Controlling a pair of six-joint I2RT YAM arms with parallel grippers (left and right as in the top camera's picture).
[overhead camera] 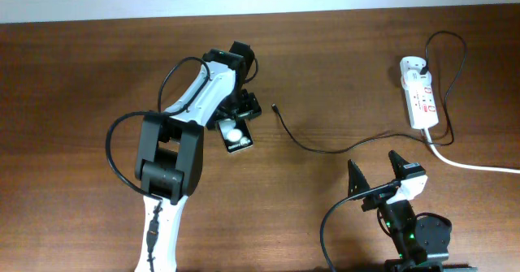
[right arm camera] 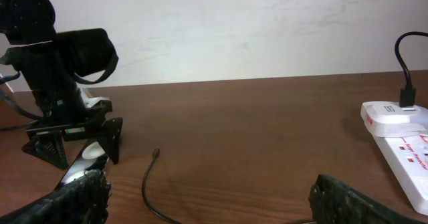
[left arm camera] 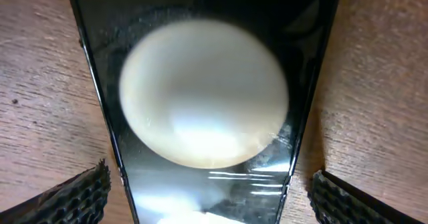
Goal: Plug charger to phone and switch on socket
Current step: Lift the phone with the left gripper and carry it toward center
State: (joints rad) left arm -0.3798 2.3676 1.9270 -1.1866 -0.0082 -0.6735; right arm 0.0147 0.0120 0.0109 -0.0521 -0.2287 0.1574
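The phone (overhead camera: 235, 135) is a black slab with white round shapes, lying left of the table's centre. My left gripper (overhead camera: 240, 112) is down over its far end. In the left wrist view the phone (left arm camera: 200, 23) fills the frame. The open left gripper (left arm camera: 210, 187) has one finger on each side of it, with a small gap to each edge. The charger tip (overhead camera: 275, 107) lies free to the right of the phone. Its thin black cable (overhead camera: 325, 149) runs to the socket (overhead camera: 418, 93). My right gripper (overhead camera: 379, 174) is open and empty near the front edge. The tip also shows in the right wrist view (right arm camera: 156, 154).
The socket's thick white cord (overhead camera: 475, 166) runs off to the right edge. The socket also shows at the right of the right wrist view (right arm camera: 401, 140), with a black plug (right arm camera: 406, 95) in it. A pale wall stands behind the table's far edge.
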